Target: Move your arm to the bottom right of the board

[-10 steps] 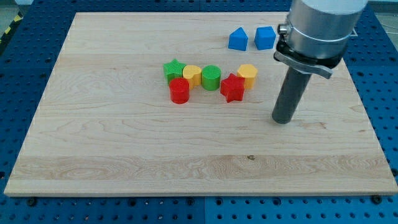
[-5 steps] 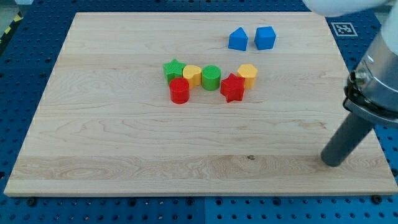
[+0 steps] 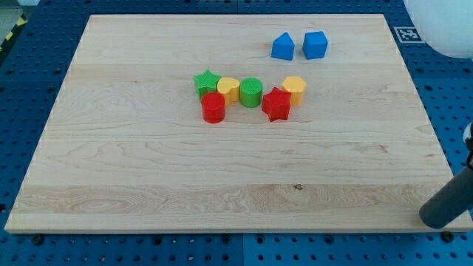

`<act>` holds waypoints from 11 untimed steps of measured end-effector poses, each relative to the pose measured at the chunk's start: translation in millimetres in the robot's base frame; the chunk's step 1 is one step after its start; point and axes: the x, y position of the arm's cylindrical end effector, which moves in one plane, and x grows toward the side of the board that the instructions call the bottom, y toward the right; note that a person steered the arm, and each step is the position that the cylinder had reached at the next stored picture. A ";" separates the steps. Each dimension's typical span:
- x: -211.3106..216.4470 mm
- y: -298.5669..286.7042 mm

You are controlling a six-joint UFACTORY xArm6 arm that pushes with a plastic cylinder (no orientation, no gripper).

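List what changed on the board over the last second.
My tip slid from beside the red star toward the view's bottom right, ending at the board's bottom right corner, far from every block. No block moved.

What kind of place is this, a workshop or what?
Probably a robotics lab bench: a wooden board on a blue perforated table, coloured blocks like the red star, and my tip.

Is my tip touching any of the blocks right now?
No: my tip sits at the board's bottom right corner, well apart from the nearest block, the red star.
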 end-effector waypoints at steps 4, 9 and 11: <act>0.3 12.7; 0.9 14.7; 0.8 18.4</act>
